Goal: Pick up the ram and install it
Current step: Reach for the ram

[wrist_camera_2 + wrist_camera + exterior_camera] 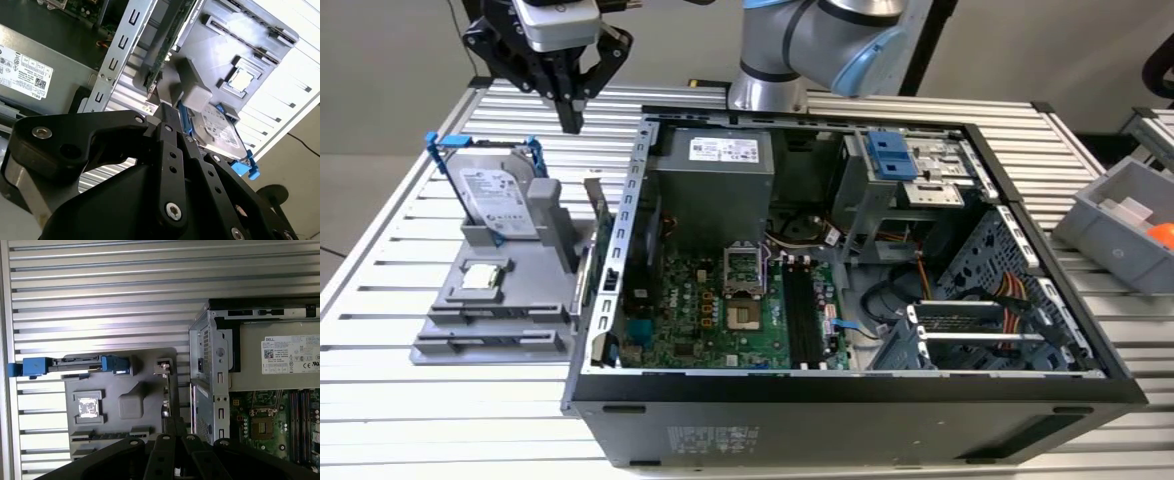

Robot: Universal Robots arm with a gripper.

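Observation:
The ram (pixel 596 205) is a thin, narrow board standing on edge in a slot of the grey holder (pixel 480 325), at the holder's near end. In both wrist views it shows edge-on (pixel 167 45) (pixel 168 390). My gripper (pixel 571 122) hangs in the air above the holder's far end, fingers pointing down and shut with nothing between them. Its tip is above and behind the ram, apart from it. The long black memory slots (pixel 803 315) on the motherboard lie inside the open case.
The holder also carries a silver hard drive in a blue frame (pixel 494 190) and a small square chip (pixel 483 277). The open case (pixel 854 400) stands at the centre of the slatted table. A grey bin (pixel 1121 225) sits at the exterior view's right.

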